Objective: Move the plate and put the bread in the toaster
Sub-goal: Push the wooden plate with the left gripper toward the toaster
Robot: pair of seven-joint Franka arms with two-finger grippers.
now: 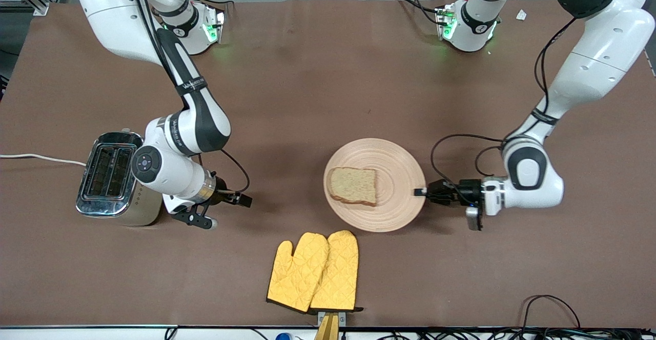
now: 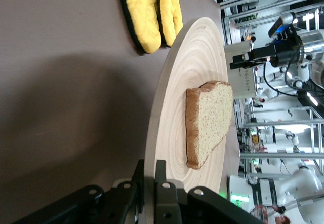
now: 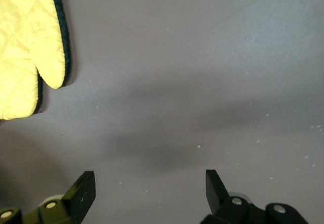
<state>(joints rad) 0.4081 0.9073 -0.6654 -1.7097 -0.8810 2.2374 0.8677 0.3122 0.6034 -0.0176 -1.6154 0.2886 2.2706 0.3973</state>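
The round wooden plate is held up above mid-table with the bread slice on it. My left gripper is shut on the plate's rim at the edge toward the left arm's end. The left wrist view shows its jaws pinching the rim of the plate, with the bread just past them. The silver and beige toaster stands at the right arm's end, slots empty. My right gripper is open and empty, low over bare table beside the toaster; its wrist view shows nothing between the fingers.
A pair of yellow oven mitts lies nearer to the front camera than the plate, and also shows in both wrist views. The toaster's white cord runs off the table's end. Brown tabletop lies between toaster and plate.
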